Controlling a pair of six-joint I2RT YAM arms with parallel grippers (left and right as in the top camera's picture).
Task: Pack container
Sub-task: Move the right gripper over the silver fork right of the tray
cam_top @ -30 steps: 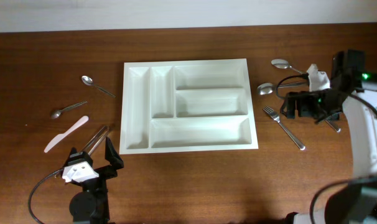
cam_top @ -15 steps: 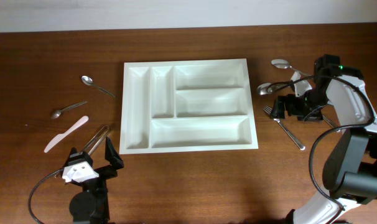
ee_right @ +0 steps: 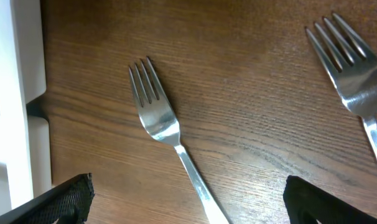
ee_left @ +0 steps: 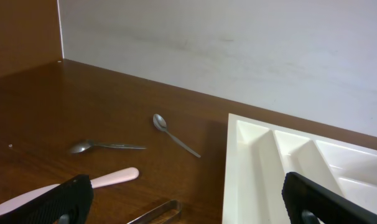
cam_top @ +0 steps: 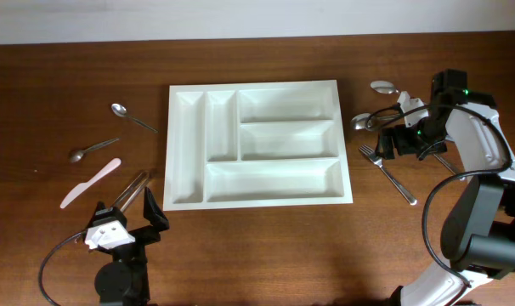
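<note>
The container (cam_top: 259, 86) is a white five-compartment tray lying mid-table with nothing in it; its edge shows in the left wrist view (ee_left: 238, 168) and the right wrist view (ee_right: 14, 93). My right gripper (cam_top: 385, 146) hovers open just right of the tray. A steel fork (ee_right: 160, 124) lies under it, the handle running between the wide-apart jaws (ee_right: 188, 205). A second fork (ee_right: 353, 81) lies to its right. My left gripper (cam_top: 126, 210) stands open at the front left, nothing between its fingers (ee_left: 182, 205).
Left of the tray lie two spoons (cam_top: 132, 116) (cam_top: 93, 150), a pink knife (cam_top: 90, 183) and metal tongs (cam_top: 130, 189). Two more spoons (cam_top: 383, 86) (cam_top: 362, 121) lie at the right, near the fork (cam_top: 387, 173). A wall closes off the table's far edge.
The right arm has come down lower and its gripper now hangs over the fork beside the tray. The left arm has not moved.
</note>
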